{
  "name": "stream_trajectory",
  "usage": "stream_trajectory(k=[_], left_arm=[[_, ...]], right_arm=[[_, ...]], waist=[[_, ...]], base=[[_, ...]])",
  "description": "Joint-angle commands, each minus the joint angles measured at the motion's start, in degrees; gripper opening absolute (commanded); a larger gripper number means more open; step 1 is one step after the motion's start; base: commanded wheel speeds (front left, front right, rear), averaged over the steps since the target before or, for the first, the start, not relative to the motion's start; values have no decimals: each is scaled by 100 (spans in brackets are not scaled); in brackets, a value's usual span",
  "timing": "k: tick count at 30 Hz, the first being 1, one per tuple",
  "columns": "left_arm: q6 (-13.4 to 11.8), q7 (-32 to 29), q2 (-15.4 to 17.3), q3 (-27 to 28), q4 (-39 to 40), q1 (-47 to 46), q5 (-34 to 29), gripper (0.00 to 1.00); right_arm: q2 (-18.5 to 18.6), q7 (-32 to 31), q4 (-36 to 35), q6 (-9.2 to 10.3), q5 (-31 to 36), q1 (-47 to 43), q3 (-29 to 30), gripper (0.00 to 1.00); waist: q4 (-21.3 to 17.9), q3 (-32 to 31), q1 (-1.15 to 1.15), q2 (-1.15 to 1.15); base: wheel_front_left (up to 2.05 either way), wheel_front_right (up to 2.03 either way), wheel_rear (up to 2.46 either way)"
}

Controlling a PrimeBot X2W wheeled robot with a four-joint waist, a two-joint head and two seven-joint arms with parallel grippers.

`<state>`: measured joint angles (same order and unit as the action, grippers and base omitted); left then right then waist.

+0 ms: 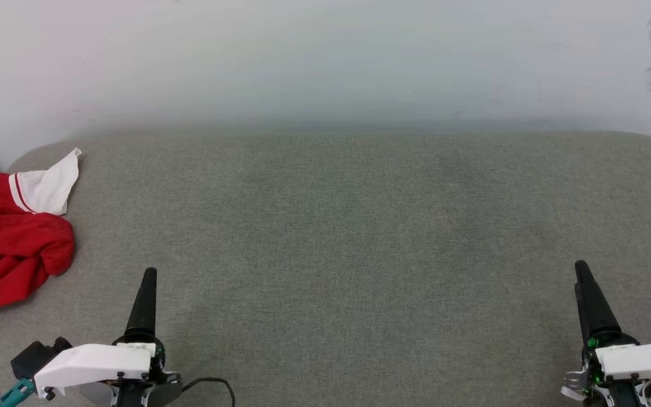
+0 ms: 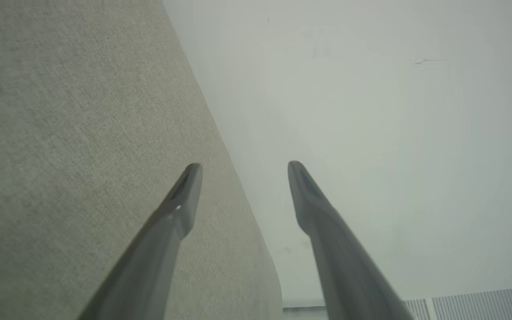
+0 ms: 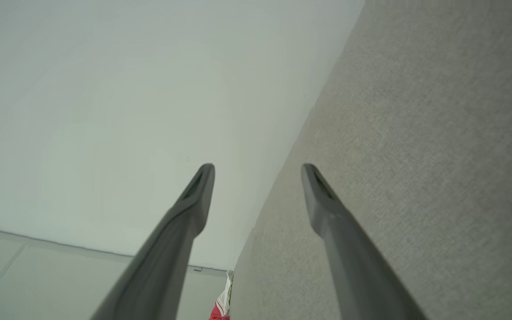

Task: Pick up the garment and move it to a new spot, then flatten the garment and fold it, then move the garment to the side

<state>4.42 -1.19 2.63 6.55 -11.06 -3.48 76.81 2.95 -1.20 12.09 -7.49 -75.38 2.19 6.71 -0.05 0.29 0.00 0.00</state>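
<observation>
The garment, red with a white sleeve and striped trim, lies crumpled at the far left of the grey fabric surface, partly past the picture's left edge. My left gripper hovers low at the lower left, to the right of the garment and apart from it. In the left wrist view that gripper stands open with nothing between its fingers. My right gripper sits at the lower right, far from the garment. The right wrist view shows it open and empty, with a scrap of the garment at the bottom edge.
A pale wall rises behind the padded surface's far edge. The surface has rounded far corners. A dark cable loops beside the left wrist. A ribbed panel and pale floor show beyond the surface's ends.
</observation>
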Motion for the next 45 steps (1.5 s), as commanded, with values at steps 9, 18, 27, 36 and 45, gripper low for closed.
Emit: stream_trajectory(k=[9, 18, 27, 36, 45], left_arm=[[-409, 250, 19, -223, 385, 51, -1418, 100], [-556, 440, 23, -419, 499, 139, -2541, 100], [-752, 617, 127, -653, 505, 226, -3426, 100], [-910, 775, 207, -850, 545, 272, -4057, 100], [-1001, 921, 262, -985, 573, 354, -4623, 100]], right_arm=[[1, 249, -466, 0, 1422, -47, -80, 100], [0, 440, -636, 0, 2473, -171, -177, 100], [-1, 614, -689, 0, 3309, -282, -267, 100], [-2, 774, -762, 0, 4018, -371, -284, 100], [-3, 922, -795, 0, 4647, -463, -298, 100]], waist=[[3, -1, 0, 0], [17, 6, 0, 0], [21, 7, 0, 0], [30, 9, 0, 0], [47, 10, 0, 0]], base=[[0, 0, 0], [0, 0, 0], [0, 0, 0], [0, 0, 0], [0, 0, 0]])
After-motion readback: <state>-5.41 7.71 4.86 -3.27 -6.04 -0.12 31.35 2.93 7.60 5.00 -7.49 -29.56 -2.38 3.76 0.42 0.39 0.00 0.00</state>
